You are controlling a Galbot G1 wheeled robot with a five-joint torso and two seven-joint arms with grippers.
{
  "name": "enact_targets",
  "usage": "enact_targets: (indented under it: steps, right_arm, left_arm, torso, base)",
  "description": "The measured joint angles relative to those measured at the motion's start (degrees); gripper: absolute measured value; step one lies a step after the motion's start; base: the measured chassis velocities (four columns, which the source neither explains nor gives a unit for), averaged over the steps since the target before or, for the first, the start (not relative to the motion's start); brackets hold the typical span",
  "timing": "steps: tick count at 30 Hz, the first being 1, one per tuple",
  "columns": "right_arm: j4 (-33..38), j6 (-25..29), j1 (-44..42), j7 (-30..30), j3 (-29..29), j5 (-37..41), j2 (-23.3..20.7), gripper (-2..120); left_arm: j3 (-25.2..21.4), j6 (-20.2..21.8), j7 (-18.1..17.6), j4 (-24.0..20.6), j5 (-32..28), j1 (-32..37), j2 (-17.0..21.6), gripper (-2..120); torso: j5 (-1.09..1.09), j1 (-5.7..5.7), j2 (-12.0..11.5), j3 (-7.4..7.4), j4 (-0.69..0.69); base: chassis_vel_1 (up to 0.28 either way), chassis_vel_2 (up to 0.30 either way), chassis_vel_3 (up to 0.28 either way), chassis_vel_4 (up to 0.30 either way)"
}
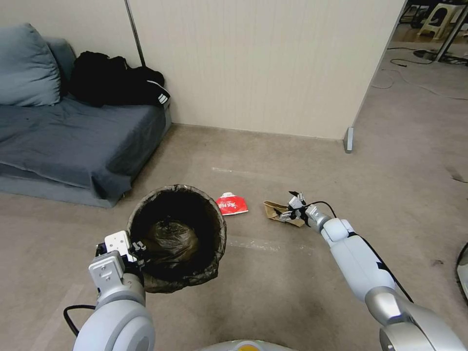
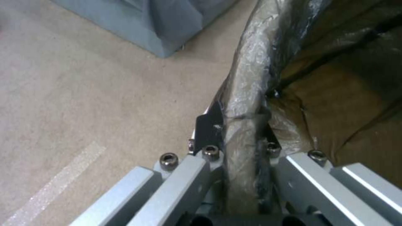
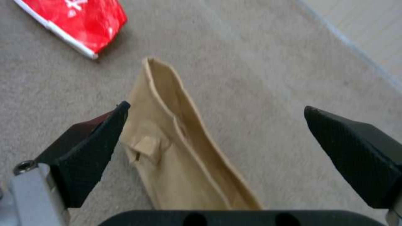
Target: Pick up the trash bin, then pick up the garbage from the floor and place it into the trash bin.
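Observation:
The trash bin, lined with a dark bag, hangs off the floor at lower left. My left gripper is shut on its near rim, one finger inside and one outside. Two pieces of garbage lie on the carpet: a red wrapper and a brown cardboard scrap. My right gripper is low over the cardboard scrap, open, with its black fingertips on either side of the scrap.
A grey sofa with black clothes stands at the left. A beige partition wall runs behind, ending in a foot. Cables lie on the floor at the far right.

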Motion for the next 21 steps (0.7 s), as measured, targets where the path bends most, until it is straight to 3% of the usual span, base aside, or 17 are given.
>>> enact_targets:
  steps: [15,18,21]
  right_arm:
    - [-10.5,-5.2,1.0,3.1,5.6,-2.5,2.2,100]
    - [-11.0,-6.4,0.9,3.3,5.8,-2.4,2.1,94]
    - [-11.5,-7.2,0.7,3.5,6.1,-1.9,2.1,80]
  left_arm:
    - [0.2,-0.6,0.1,-0.2,1.6,1.4,-0.3,0]
    - [0.2,-0.7,0.1,-0.2,1.7,1.5,-0.3,0]
    - [0.4,-0.7,0.1,-0.2,1.8,1.5,-0.4,0]
  torso:
    - [0.0,0.0,0.0,0.0,0.0]
    - [0.0,0.0,0.0,-0.01,0.0]
    - [-0.01,0.0,0.0,-0.01,0.0]
  base:
    - [0.0,0.0,0.0,0.0]
    - [0.0,0.0,0.0,0.0]
    - [0.0,0.0,0.0,0.0]
